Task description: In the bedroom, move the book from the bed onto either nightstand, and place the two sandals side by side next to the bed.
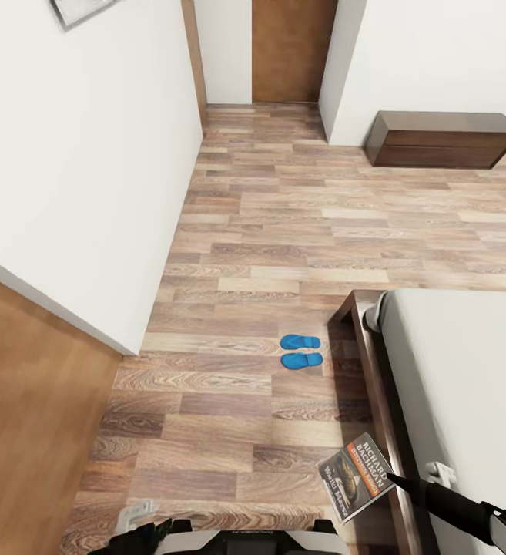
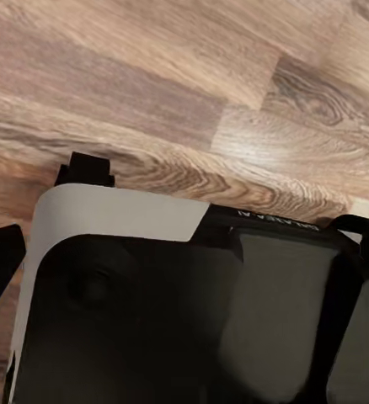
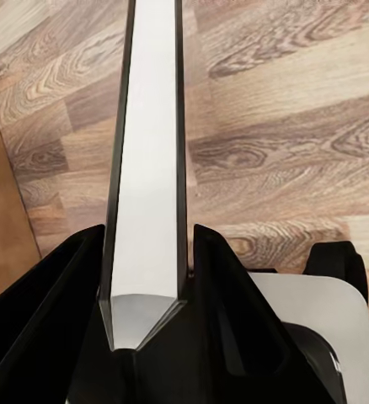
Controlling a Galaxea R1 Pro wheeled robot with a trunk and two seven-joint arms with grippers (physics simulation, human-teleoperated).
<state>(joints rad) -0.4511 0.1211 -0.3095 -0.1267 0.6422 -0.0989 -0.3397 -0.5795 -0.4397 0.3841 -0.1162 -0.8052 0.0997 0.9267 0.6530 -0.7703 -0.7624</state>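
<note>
Gripping the book (image 1: 356, 477) by one edge, the right end effector (image 1: 395, 479) reaches in from the lower right corner of the head view, and its black arm crosses the dark wooden frame of the bed (image 1: 376, 370). The book hangs in the air over the floor (image 1: 229, 231) just beside the long side rail of the bed, cover up, with its orange band and white lettering readable. In the right wrist view the book (image 3: 147, 151) is seen edge-on as a pale strip of pages between two thin dark covers, and the two black fingers (image 3: 62, 311) are clamped against it on either side.

The grey mattress (image 1: 468, 370) fills the right side of the head view. Two blue sandals (image 1: 301, 351) lie side by side on the floor near the corner of the bed frame, close together and pointing the same way, well apart from the book.

A low dark brown nightstand (image 1: 441, 139) stands against the far white wall (image 1: 75, 154), well away from the bed corner.

The left end effector (image 1: 141, 518) sits at the bottom edge of the head view, beside the robot's base; whether it is released or clenched cannot be told. The left wrist view shows the robot's own black and white body (image 2: 117, 219) over wood planks.
</note>
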